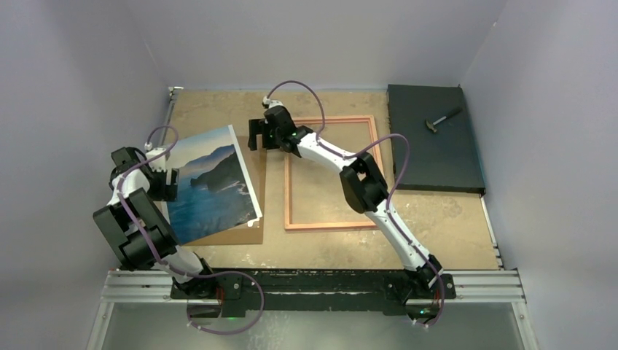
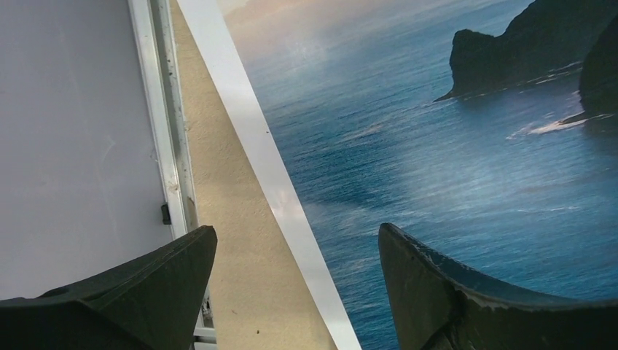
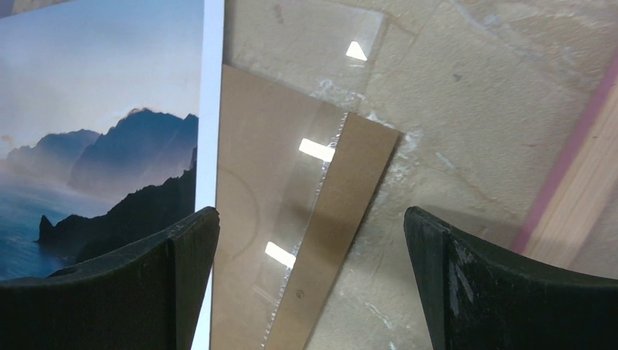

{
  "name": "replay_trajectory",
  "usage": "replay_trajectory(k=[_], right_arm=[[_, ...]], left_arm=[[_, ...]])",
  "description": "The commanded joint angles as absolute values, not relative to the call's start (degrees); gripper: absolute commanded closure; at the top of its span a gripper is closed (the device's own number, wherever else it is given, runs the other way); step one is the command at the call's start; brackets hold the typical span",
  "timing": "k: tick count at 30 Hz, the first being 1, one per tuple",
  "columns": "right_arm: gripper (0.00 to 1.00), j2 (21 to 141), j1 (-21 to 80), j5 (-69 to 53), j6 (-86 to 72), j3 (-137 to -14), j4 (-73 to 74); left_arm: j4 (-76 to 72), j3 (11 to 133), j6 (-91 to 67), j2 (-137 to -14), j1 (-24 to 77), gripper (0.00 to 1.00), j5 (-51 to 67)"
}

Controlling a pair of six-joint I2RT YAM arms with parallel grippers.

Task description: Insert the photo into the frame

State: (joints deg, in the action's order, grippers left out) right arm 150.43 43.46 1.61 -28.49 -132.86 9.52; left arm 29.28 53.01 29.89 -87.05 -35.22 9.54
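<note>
1. The photo (image 1: 211, 182) is laid askew on the left side of the bench (image 1: 437, 226), partly over a brown board (image 1: 244, 232). It is not yet seated in the frame (image 1: 328, 226), which is placed flat just to its right.
2. The left gripper (image 1: 173, 184) is set at the photo's left white border with its fingers spread. In the wrist view one finger is seen over the print and the other over bare bench, so the edge is lined up to be pinched. Whether a finger already touches the paper cannot be told from that view.
3. The right gripper (image 1: 254, 135) is held spread wide and empty near the photo's far right corner, a spot suited to steadying or receiving the print.
4. A clear sheet (image 3: 277, 182) is seen lying on the board below that gripper.
</note>
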Motion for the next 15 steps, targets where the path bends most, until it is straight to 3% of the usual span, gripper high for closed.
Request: replay_trajectory(k=[1, 15], right_arm=[[0.01, 150.07, 43.87, -1.12, -29.78, -133.77, 6.7], [0.01, 149.37, 42.71, -3.39, -30.17, -127.98, 1.55]], left_arm=[[25.47, 51.89, 31.63, -88.16, -35.88, 0.21, 11.18], [20.93, 49.45, 31.63, -93.38, -35.94, 0.35, 10.9]])
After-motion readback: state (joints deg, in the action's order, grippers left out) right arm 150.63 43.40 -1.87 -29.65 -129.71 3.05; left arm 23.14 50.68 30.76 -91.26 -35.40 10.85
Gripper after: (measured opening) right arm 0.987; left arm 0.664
